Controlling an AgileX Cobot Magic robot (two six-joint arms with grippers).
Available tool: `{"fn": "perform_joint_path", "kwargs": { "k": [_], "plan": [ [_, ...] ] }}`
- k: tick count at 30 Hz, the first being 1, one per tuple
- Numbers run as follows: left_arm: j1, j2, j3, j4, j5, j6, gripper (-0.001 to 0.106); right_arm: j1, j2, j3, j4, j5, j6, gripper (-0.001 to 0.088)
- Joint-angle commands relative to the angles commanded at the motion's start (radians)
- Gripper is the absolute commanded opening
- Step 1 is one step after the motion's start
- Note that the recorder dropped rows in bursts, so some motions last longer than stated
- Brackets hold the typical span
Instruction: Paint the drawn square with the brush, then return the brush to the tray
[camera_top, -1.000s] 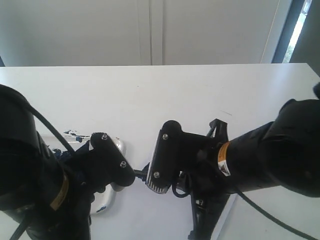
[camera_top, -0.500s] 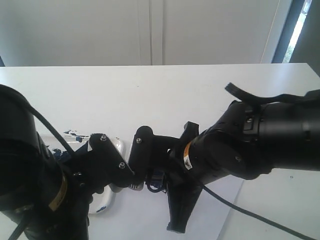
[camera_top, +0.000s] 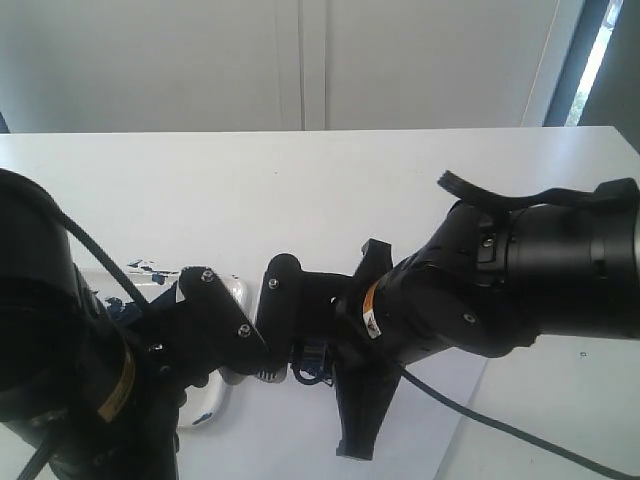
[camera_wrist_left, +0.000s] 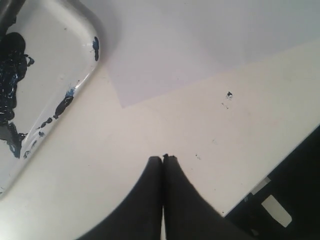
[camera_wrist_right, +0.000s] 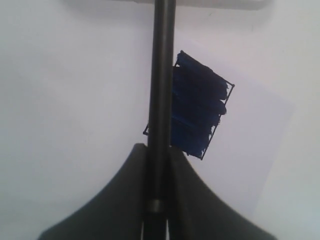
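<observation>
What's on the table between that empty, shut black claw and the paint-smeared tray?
Nothing. In the left wrist view, the white table between the left claw and the tray is bare; the paper sheet's corner stops just short of that stretch.

Left claw (camera_wrist_left: 163, 159) closed and empty, right claw (camera_wrist_right: 158, 151) clamped on the brush (camera_wrist_right: 163, 60), wrists close together

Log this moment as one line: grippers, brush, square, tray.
right gripper: shut on brush | left gripper: shut, empty | square: largely painted blue | tray: paint-smeared, brush not returned

black brush (camera_wrist_right: 163, 75), blue-painted square (camera_wrist_right: 197, 107), white paper (camera_wrist_right: 250, 150)
</observation>
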Motion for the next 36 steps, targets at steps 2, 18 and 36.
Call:
{"fn": "perform_joint_path", "kwargs": {
  "k": [2,18,36],
  "plan": [
    [0.000,0.000,0.000,0.000,0.000,0.000,0.000,0.000,0.000,0.000,0.000,-0.011,0.000,0.0043],
    [0.000,0.000,0.000,-0.003,0.001,0.000,0.000,0.000,0.022,0.000,0.004,-0.093,0.075,0.0223],
    [0.000,-0.008,0.000,0.087,-0.079,0.055,0.000,-0.065,-0.250,0.000,-0.007,-0.130,0.196,0.0003]
  ]
}}
